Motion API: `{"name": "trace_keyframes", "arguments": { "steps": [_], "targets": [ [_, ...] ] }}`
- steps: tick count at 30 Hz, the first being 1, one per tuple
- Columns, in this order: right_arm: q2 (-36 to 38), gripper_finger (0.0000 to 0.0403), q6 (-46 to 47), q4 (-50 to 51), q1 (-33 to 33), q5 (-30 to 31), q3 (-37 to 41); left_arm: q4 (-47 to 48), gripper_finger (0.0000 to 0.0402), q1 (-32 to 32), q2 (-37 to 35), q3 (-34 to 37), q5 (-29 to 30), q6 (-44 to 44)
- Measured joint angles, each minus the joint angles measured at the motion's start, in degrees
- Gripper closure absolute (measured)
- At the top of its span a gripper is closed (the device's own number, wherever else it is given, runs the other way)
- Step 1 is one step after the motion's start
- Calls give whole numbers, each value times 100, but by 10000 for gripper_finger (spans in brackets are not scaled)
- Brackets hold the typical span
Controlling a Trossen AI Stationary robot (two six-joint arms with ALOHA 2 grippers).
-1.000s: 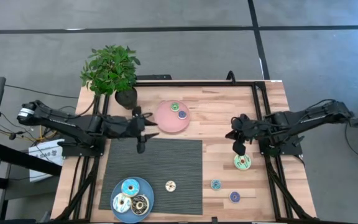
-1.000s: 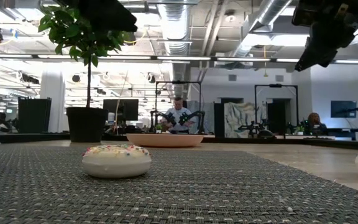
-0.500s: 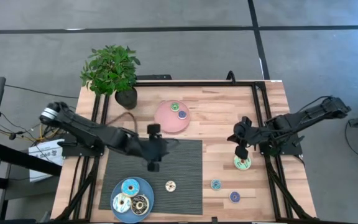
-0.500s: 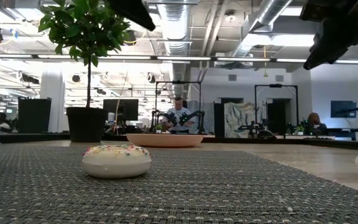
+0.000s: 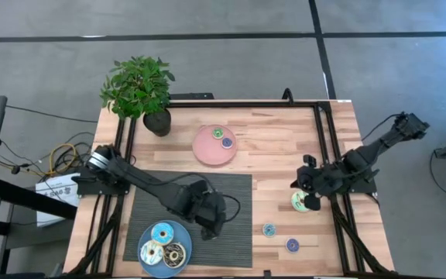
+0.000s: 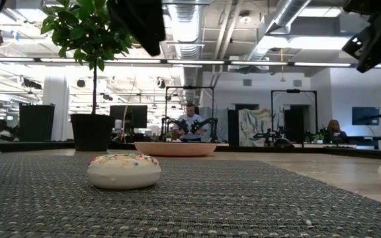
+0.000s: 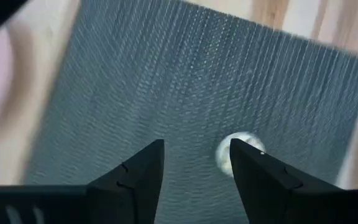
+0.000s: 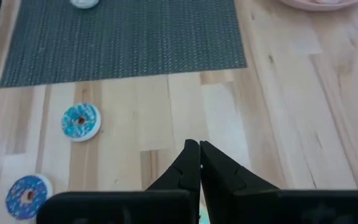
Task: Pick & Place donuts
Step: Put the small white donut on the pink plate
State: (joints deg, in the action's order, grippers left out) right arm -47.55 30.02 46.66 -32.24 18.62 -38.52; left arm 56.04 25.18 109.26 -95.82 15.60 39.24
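The wooden table (image 5: pixel 269 147) carries a dark woven placemat (image 5: pixel 231 194), the landmark here; a potted plant (image 5: pixel 139 89) stands beyond its far left corner, and a pink plate (image 5: pixel 211 147) sits just past its far edge holding two small donuts, one green (image 5: pixel 217 133) and one blue-purple (image 5: pixel 226 142); a blue plate (image 5: pixel 163 248) overlaps the mat's near left corner with three larger donuts, teal-iced (image 5: pixel 162 232), cream (image 5: pixel 152 253) and brown (image 5: pixel 175 253). The left gripper (image 5: pixel 210 226) hangs over the mat's near middle, fingers spread with nothing between them; the right gripper (image 5: pixel 314 203) is off the mat's right side, its fingers pressed together and empty, above a pale green donut (image 5: pixel 300 201). Nearer the table's front on that side lie a small teal donut (image 5: pixel 269 229) and a small blue-purple one (image 5: pixel 293 245).

The cream sprinkled donut (image 6: pixel 124 170) on the mat is hidden under the left arm from above; the low view shows it whole, white with coloured sprinkles; the left wrist view shows it as a pale blur (image 7: pixel 229 154) beside one finger (image 7: pixel 263 180). The low view alone shows a person (image 6: pixel 189 121) in the room behind.
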Motion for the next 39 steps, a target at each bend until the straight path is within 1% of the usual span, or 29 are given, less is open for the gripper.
{"name": "trace_keyframes", "arguments": {
  "steps": [2,5,9,15,20,23,26,34,39],
  "targets": [
    [0,403,0,6,-97,3,0,-26,223,-20,69,-7,-163,552],
    [0,403,0,84,-211,14,0,-166,222,-23,134,43,-200,1290],
    [0,403,15,99,-348,72,0,-233,211,-23,141,47,-230,1906],
    [0,403,20,107,-531,243,0,-304,168,-13,141,47,109,2280],
    [0,403,17,151,-641,246,0,-304,126,-13,141,47,117,2299],
    [0,403,20,209,-641,244,0,-326,109,-13,141,47,117,2459],
    [0,403,42,291,-641,248,0,-326,103,-13,141,47,117,2731],
    [0,403,159,442,-641,246,-2,-324,104,-13,144,49,115,3349],
    [0,403,197,456,-639,239,-2,-360,106,64,362,54,39,3685]
  ]
}}
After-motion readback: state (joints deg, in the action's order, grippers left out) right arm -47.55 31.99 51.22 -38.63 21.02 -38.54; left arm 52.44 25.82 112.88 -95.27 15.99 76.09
